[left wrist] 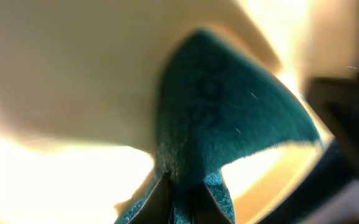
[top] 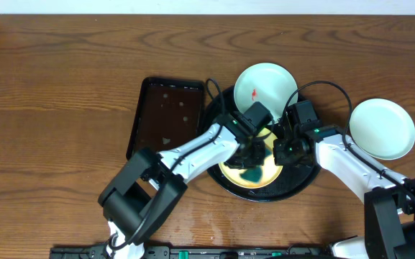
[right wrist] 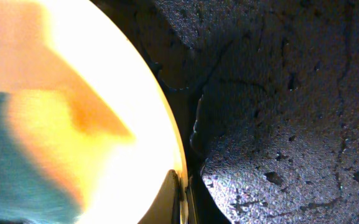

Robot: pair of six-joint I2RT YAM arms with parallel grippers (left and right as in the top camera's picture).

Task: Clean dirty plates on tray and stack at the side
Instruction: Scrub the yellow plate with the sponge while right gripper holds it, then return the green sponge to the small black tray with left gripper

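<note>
A pale yellow plate (top: 259, 175) lies in the round black tray (top: 302, 178). My left gripper (top: 250, 152) is shut on a teal cloth (top: 252, 174) (left wrist: 223, 118) and presses it onto the yellow plate (left wrist: 61, 68). My right gripper (top: 283, 150) is shut on the right rim of the yellow plate (right wrist: 180, 186), one finger inside the rim and one outside; the tray's floor (right wrist: 279, 99) shows beside it. A mint-white plate with a red smear (top: 266, 85) leans on the tray's far rim. Another mint-white plate (top: 382, 128) sits on the table to the right.
A rectangular dark tray (top: 165, 115) lies left of the round tray. Both arms reach over the round tray's middle. The wooden table (top: 63, 86) extends left and behind.
</note>
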